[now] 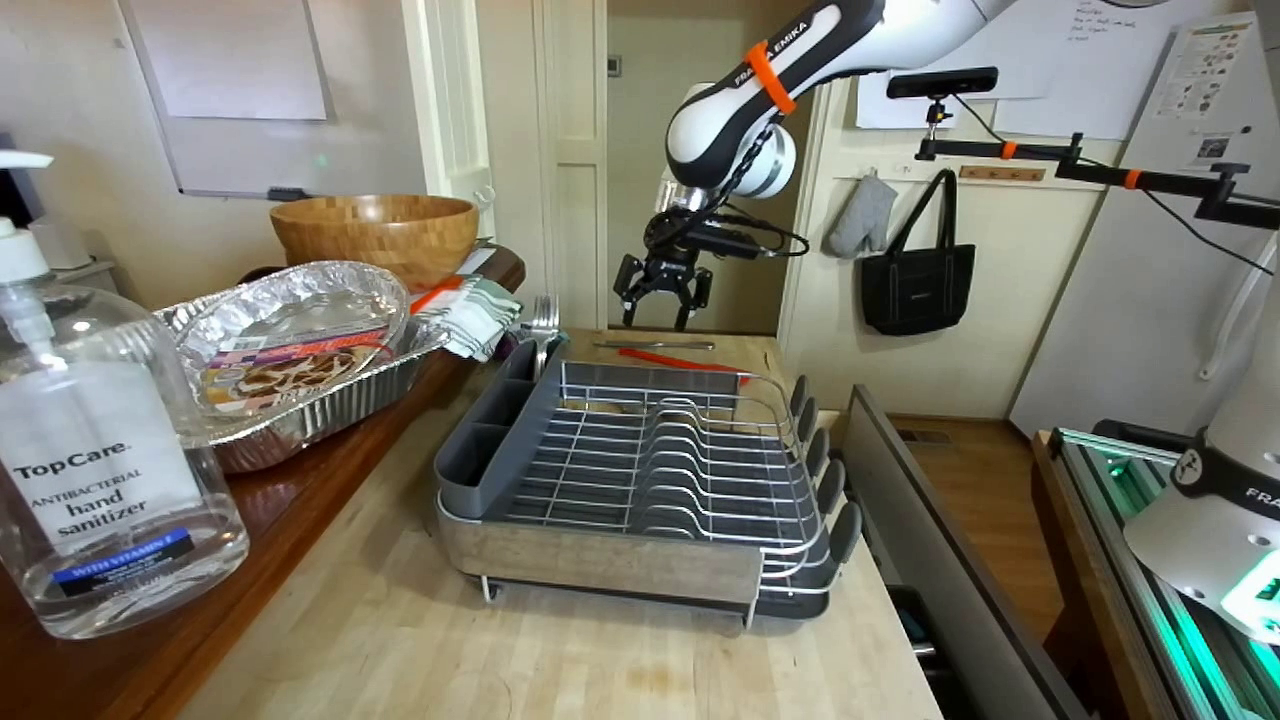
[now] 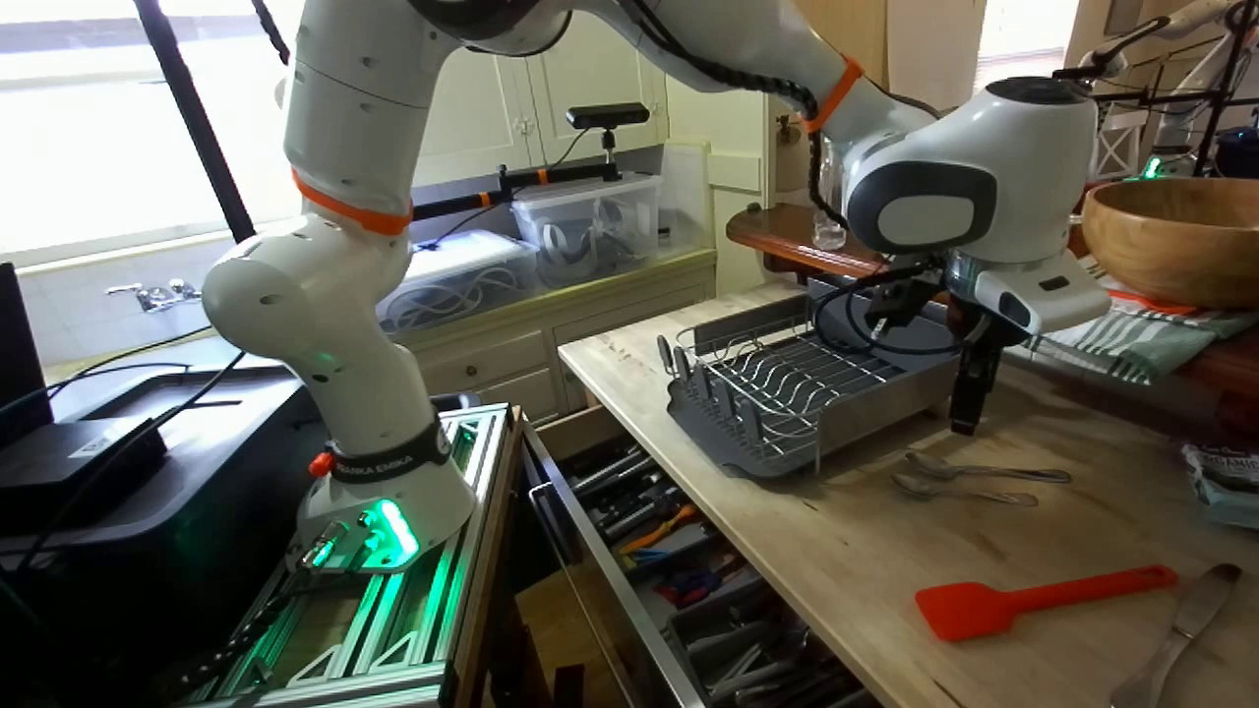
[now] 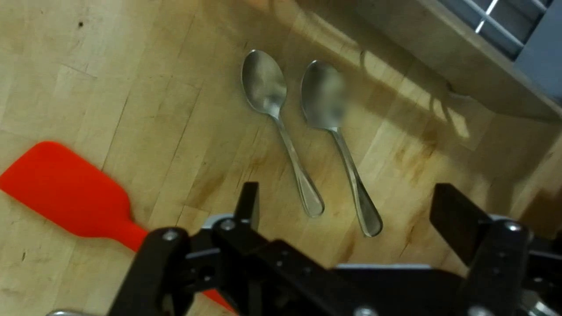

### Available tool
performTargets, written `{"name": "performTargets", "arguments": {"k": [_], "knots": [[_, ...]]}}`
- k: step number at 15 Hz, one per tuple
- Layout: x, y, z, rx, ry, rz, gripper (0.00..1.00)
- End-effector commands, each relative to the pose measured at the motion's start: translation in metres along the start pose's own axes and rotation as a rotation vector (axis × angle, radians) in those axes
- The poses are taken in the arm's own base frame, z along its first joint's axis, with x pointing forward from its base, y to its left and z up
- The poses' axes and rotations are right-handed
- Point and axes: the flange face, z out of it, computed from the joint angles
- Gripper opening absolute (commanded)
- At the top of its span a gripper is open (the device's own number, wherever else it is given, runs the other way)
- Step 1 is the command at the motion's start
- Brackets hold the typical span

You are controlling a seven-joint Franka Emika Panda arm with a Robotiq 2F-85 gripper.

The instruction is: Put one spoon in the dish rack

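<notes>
My hand (image 3: 344, 197) spread wide, nothing in it. Two spoons (image 3: 287, 141) lie below it, side by side; dish rack (image 1: 640, 480) near it. I judge step as spoon pickup; next needs lowering, pinching one handle only.

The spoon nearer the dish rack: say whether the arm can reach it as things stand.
Probably yes: the open gripper hangs above the table with nothing visible lying over that spoon, though the other spoon beside it may limit finger room.

Silver spoons (image 3: 263, 81), bright red spatula (image 3: 70, 193), black tool (image 1: 655, 318), pale tan bench (image 1: 600, 665), dish rack (image 1: 600, 480) in grey and silver, green-and-white striped towel (image 2: 1116, 344).
</notes>
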Motion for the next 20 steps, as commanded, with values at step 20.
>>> {"name": "performTargets", "arguments": {"k": [20], "knots": [[-0.003, 0.010, 0.074, -0.053, -0.104, -0.013, 1.00]]}}
